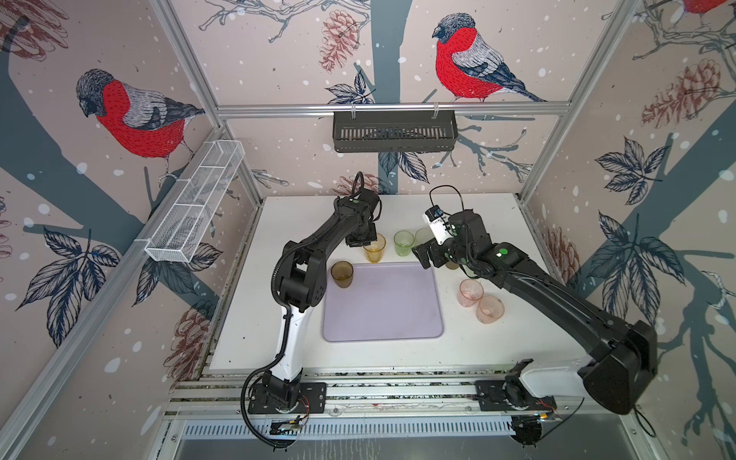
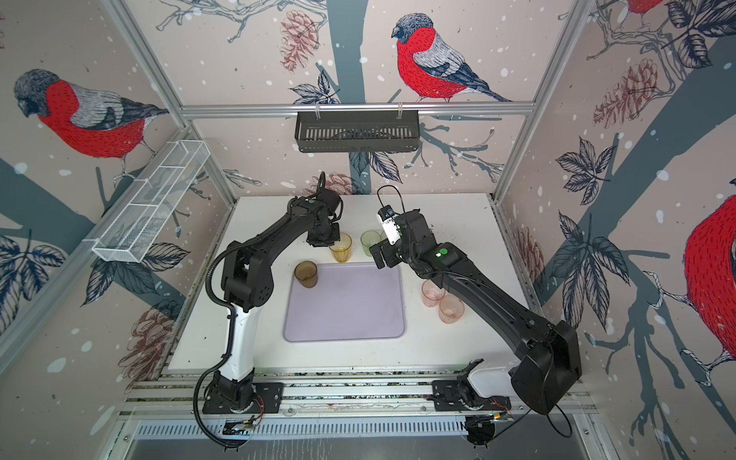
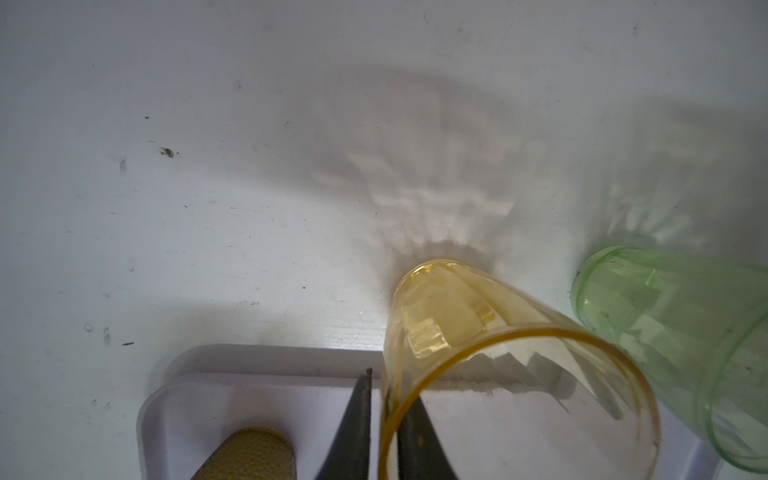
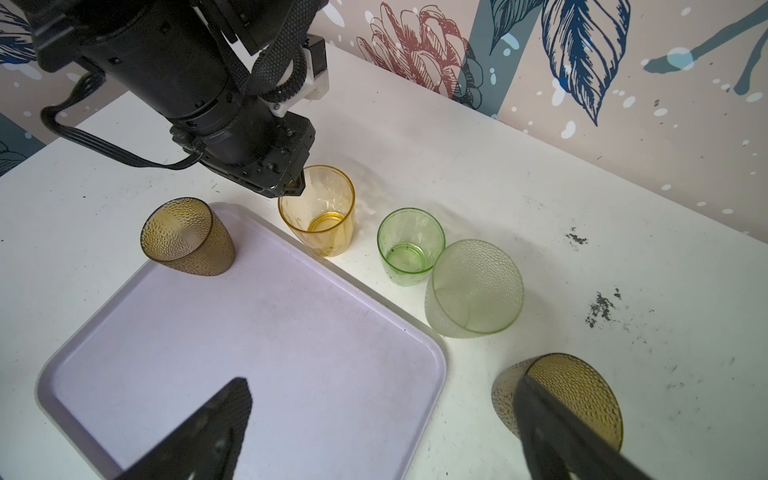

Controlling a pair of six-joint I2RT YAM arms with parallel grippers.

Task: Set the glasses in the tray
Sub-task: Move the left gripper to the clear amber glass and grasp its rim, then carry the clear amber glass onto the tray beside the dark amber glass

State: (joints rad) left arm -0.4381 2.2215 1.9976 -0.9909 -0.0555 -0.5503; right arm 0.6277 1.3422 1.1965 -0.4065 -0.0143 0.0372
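A: So, where does the left hand (image 3: 387, 390) stand?
B: Narrow, pinching the wall of the amber glass (image 4: 318, 208): one finger (image 3: 357, 419) outside, the other inside, right at the rim. The glass stands upright on the tabletop (image 4: 540, 174), just beside the far rim of the tray (image 4: 249, 332).
A: A one-wall pinch. I'd think it can swing.
B: Likely. So lift straight up and slowly, only enough for the base to clear the low rim, then carry it across level.
A: Neighbours?
B: A green glass (image 4: 410, 245) stands near on one side, so no sideways drift before the lift. A brown glass (image 4: 187, 237) sits in the tray's corner on the other side. Aim for bare tray well apart from it.
A: And the right hand (image 4: 382, 382)?
B: Wide and empty, hanging over the tray's opposite far corner, with another brown glass (image 4: 582, 386) by one finger. I'd keep the path short of it.
A: Setting down?
B: Base flat on the tray first, then open. Draw the inner finger out straight upward so it doesn't tip the glass.
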